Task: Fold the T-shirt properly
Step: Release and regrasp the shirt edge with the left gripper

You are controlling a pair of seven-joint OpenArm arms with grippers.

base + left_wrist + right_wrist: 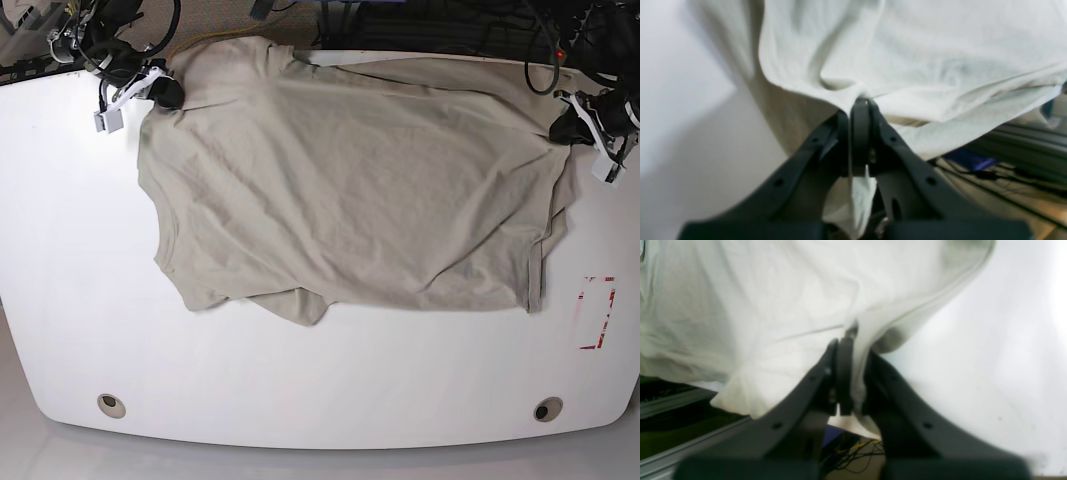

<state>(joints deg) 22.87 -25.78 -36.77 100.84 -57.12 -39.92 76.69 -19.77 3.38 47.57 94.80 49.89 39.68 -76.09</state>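
The beige T-shirt (350,190) lies spread and wrinkled over the far half of the white table (320,390), and its far edge hangs past the table's back edge. My right gripper (165,92) is at the shirt's far left corner. In the right wrist view the right gripper (850,336) is shut, with a fold of the T-shirt (756,306) pinched between its fingers. My left gripper (565,128) is at the far right edge of the shirt. The left wrist view shows the left gripper (861,103) shut on a bunched edge of the T-shirt (923,60).
Two round holes (110,405) (547,409) sit near the table's front edge. A red-marked rectangle (597,312) is on the table at the right. Cables (540,40) and a metal rail (1023,146) run beyond the far edge.
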